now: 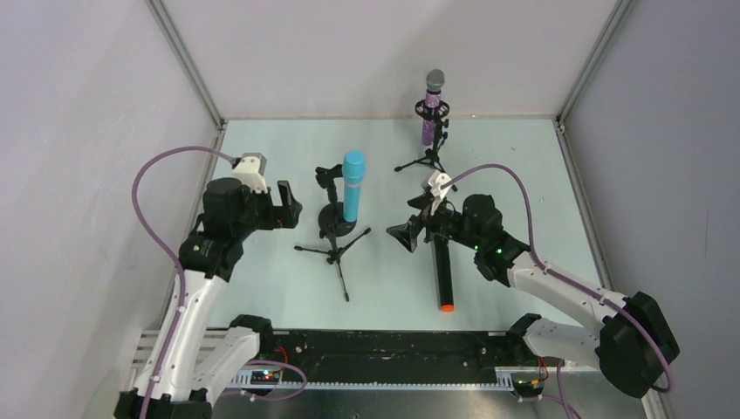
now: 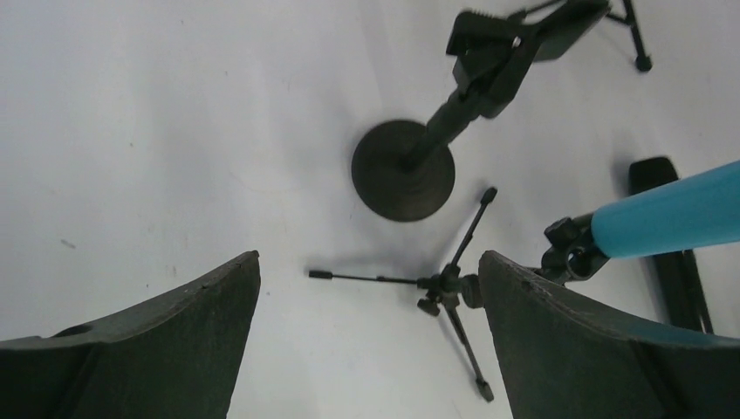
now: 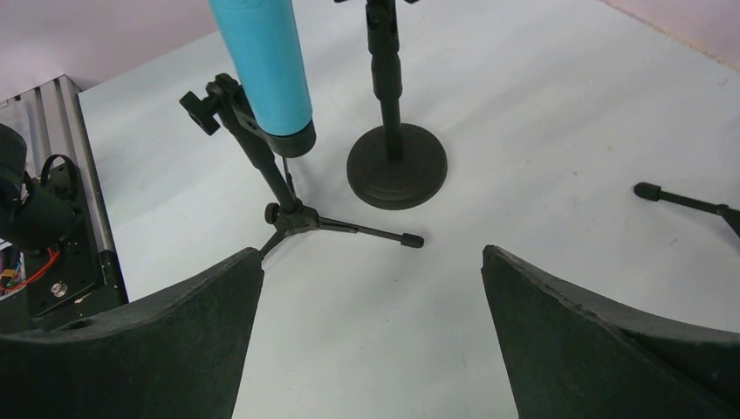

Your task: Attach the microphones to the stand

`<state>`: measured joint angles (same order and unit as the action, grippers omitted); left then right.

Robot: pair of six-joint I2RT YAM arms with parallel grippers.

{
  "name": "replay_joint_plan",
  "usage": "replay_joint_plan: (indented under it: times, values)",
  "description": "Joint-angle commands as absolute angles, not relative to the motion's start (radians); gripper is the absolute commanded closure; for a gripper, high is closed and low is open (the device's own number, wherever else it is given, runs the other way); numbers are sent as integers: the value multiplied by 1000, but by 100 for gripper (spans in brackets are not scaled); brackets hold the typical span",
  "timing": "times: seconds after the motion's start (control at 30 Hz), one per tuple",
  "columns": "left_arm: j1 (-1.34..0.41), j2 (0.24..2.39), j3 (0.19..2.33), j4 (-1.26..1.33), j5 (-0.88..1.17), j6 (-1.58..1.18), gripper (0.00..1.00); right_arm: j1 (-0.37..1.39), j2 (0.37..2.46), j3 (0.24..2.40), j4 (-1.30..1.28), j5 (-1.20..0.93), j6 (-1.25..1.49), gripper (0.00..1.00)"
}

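The black microphone [image 1: 443, 278] lies flat on the table [image 1: 524, 175], orange end toward the bases, just beside the right gripper [image 1: 407, 234], not between its fingers. Both it and the left gripper [image 1: 285, 206] gape wide, empty. The blue microphone [image 1: 352, 185] stands clipped in its tripod stand [image 1: 336, 249].

Bright, even, diffuse from above; faint soft shadows on the tabletop [image 2: 174, 131]; slight blur at left wrist view's top.

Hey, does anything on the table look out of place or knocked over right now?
Yes. The black microphone with the orange end lies flat on the table, on no stand, while the purple microphone and the light-blue microphone sit in tripod stands. The round-base stand has an empty clip.
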<state>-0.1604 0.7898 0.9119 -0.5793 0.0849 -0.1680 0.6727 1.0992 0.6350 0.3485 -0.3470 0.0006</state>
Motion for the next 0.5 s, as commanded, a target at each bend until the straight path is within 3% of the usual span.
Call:
replay_joint_plan:
  times: [0.0,0.47]
  values:
    - [-159,840,984,-697,147,-81,2,664,1119,634,372,-352,40,1]
    - [-254,849,952,-704,319,158,2,629,1144,634,364,-345,70,1]
